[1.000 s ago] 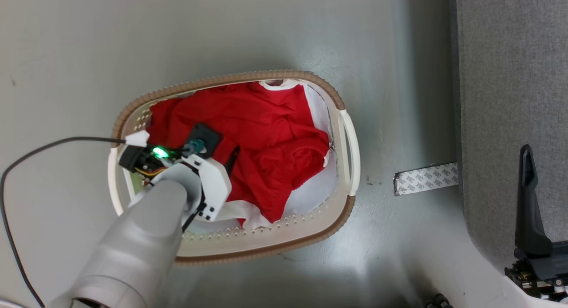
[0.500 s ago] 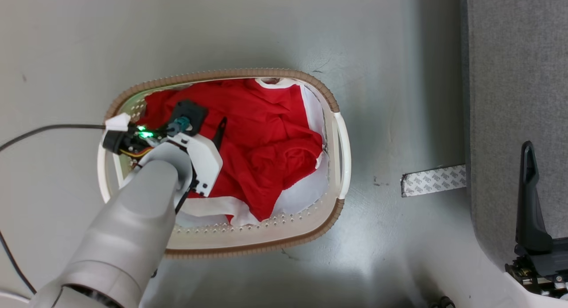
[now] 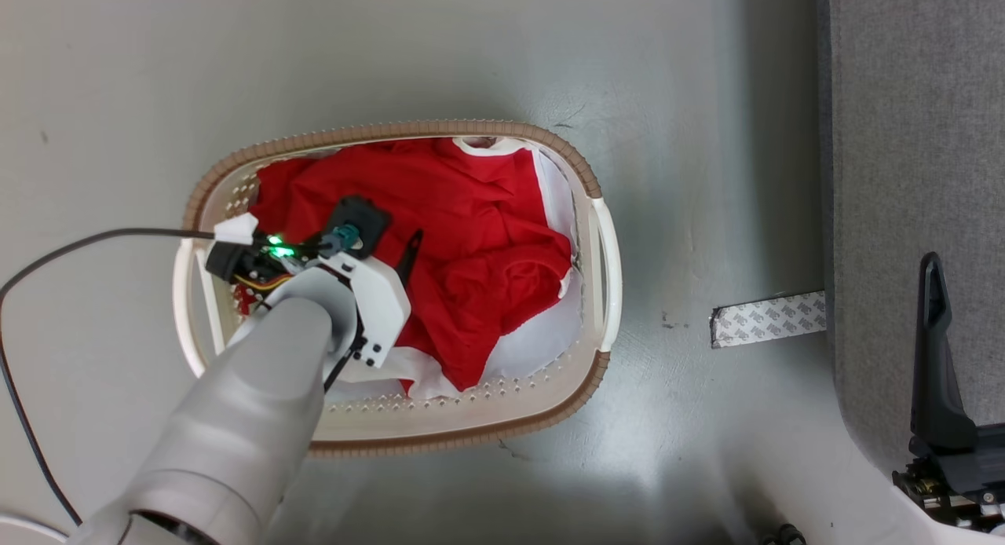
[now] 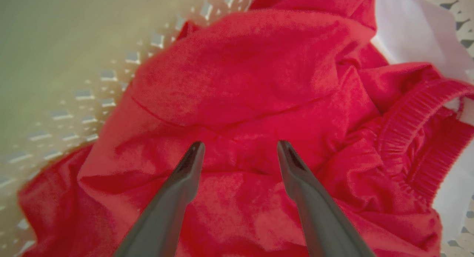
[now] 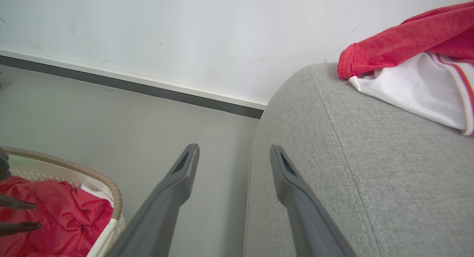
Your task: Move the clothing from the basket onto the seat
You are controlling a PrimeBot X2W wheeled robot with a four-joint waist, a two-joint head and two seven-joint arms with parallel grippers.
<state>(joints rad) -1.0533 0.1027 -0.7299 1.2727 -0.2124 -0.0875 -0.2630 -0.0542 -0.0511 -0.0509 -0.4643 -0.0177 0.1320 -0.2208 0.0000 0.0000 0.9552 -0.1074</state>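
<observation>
Grey floor [image 3: 392,58] carries the basket [image 3: 605,256]; clothing [image 3: 479,231] lies bunched inside. Our left claw [image 4: 240,149], spread, hangs directly over the red folds, the nearer arm by far. Right claw [image 5: 234,149], also spread, sits beside the seat [image 5: 351,157].

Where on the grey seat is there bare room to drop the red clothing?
Bare: on the seat, the grey stretch along its seam, between the right gripper and the red-and-white garment lying farther along it. Crowded: the basket, filled by the clothing, left gripper open over it.
</observation>
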